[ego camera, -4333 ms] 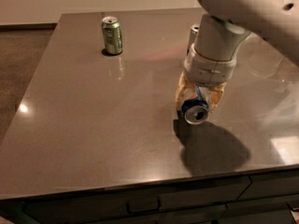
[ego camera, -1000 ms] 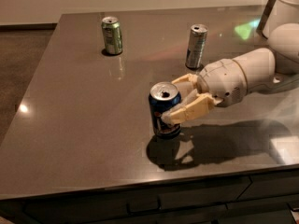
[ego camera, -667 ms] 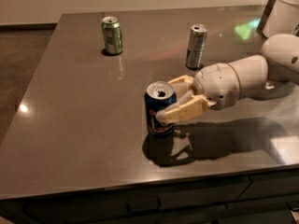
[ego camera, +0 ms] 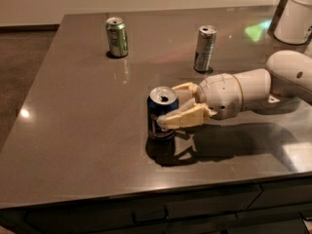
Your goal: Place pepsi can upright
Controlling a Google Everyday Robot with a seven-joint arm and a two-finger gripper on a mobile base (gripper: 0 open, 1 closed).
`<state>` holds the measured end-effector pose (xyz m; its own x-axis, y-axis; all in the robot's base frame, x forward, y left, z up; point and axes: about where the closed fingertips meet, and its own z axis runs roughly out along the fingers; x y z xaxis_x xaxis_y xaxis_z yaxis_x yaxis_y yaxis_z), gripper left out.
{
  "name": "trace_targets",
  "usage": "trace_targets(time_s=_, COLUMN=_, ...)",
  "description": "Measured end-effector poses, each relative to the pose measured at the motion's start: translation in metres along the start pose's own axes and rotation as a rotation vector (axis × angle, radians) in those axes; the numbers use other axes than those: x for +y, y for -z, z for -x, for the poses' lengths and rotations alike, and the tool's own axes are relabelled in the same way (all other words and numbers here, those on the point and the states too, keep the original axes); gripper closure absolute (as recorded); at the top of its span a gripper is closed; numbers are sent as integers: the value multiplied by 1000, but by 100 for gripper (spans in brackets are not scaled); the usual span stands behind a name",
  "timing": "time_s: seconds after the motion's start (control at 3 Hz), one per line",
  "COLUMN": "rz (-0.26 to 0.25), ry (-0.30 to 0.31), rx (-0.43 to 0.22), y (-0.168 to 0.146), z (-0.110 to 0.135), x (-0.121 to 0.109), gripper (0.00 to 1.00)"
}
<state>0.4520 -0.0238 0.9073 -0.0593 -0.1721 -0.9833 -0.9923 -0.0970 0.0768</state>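
Three cans stand on the dark worktop (ego camera: 73, 130). Robot arm (ego camera: 253, 89) reaches in from the right edge, lying low and near level over the surface. At its end the gripper (ego camera: 166, 106) sits in the front half of the worktop, a little right of centre. Its two cream fingers (ego camera: 187, 117) grasp the pepsi can (ego camera: 158, 107) from the side, one behind and one in front. The pepsi can is upright, open end up; base on the surface or just off it, cannot tell which. The slim silver can (ego camera: 204, 48) stands toward the back edge and the green can (ego camera: 117, 36) near the back-left corner, both well apart from it.

Judgement: the step in hand is set-down and release. To do it well:
- Seat the base flat on the worktop before letting go.
- Part the fingers evenly so neither drags the wall sideways.
- Back out level toward the right edge.

Risk: the front finger catches and tips the can.
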Motion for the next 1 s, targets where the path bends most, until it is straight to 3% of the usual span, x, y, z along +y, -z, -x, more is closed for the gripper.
trace_targets(time_s=1.0, rz=-15, ry=18, rx=-20, y=-4, z=-7, x=-6, gripper=14)
